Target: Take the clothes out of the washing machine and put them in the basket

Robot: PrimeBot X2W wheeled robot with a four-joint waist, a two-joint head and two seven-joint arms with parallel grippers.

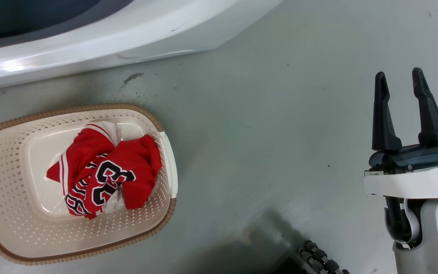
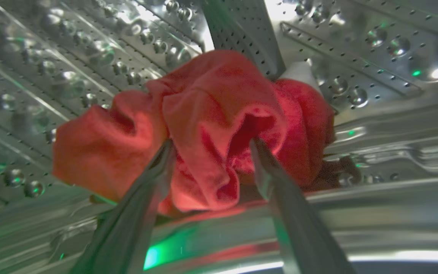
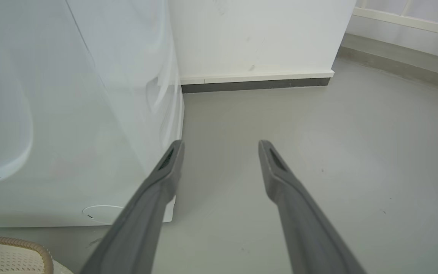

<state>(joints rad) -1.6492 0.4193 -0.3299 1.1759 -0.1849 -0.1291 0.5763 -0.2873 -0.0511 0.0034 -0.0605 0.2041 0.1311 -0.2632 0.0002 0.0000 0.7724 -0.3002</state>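
Bright red jersey [image 1: 105,171] with black-and-white numbers and white stripes, cream basket [image 1: 13,213] dotted with holes, brown woven rim [image 1: 89,107], plain red cloth [image 2: 211,125] against shiny dimpled steel drum [image 2: 89,49], white washing machine [image 1: 89,45], grey floor [image 1: 280,133]

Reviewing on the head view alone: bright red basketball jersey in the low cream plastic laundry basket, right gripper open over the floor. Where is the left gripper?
Observer: The left gripper is inside the perforated steel drum.
Operator: Anything in there?
Observer: Yes, a plain red soft garment lies bunched against the drum wall.
Operator: Is it gripped?
Observer: Not yet; the fingers stand apart with a fold of cloth between them.
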